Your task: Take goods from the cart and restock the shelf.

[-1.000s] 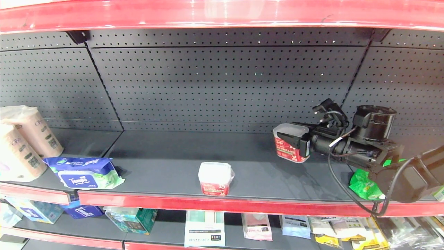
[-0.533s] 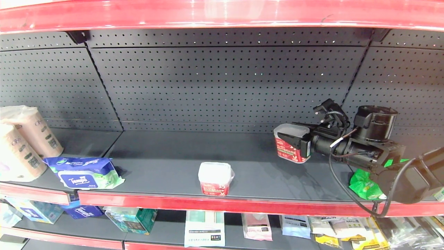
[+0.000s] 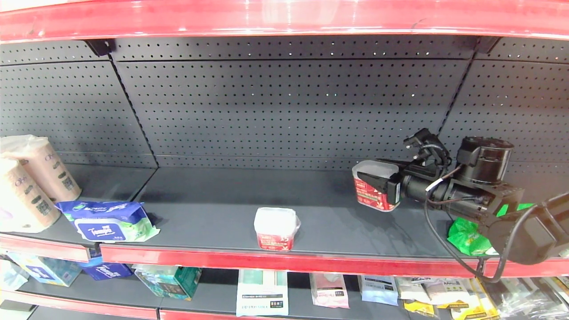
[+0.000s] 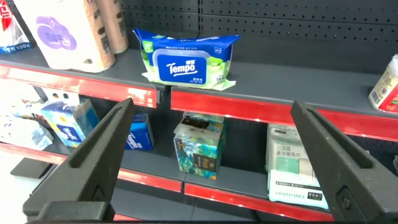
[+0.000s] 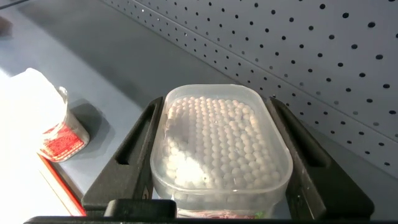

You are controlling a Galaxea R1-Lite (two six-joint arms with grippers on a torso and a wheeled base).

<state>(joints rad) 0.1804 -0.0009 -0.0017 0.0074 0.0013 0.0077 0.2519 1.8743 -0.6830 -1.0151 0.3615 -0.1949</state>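
My right gripper (image 3: pixel 372 177) is shut on a clear-lidded tub (image 3: pixel 376 192) with a red label, held low over the back right of the dark shelf (image 3: pixel 213 209). In the right wrist view its fingers (image 5: pixel 142 149) press both sides of the tub (image 5: pixel 217 149), which is full of white beads. A second tub of the same kind (image 3: pixel 275 229) stands near the shelf's front edge, and appears as the tub (image 5: pixel 43 118) off to one side and the tub (image 4: pixel 387 87). My left gripper (image 4: pixel 211 162) is open with nothing in it, in front of the lower shelves.
A blue and green wipes pack (image 3: pixel 109 221) and paper rolls (image 3: pixel 26 182) lie at the shelf's left. A green packet (image 3: pixel 466 235) sits at the right, under my right arm. A red shelf edge (image 3: pixel 284 18) runs overhead. Boxes and packets (image 3: pixel 262 293) fill the lower shelf.
My right gripper has drifted slightly to the right and down with the tub in it. Everything else on the shelf is where it was.
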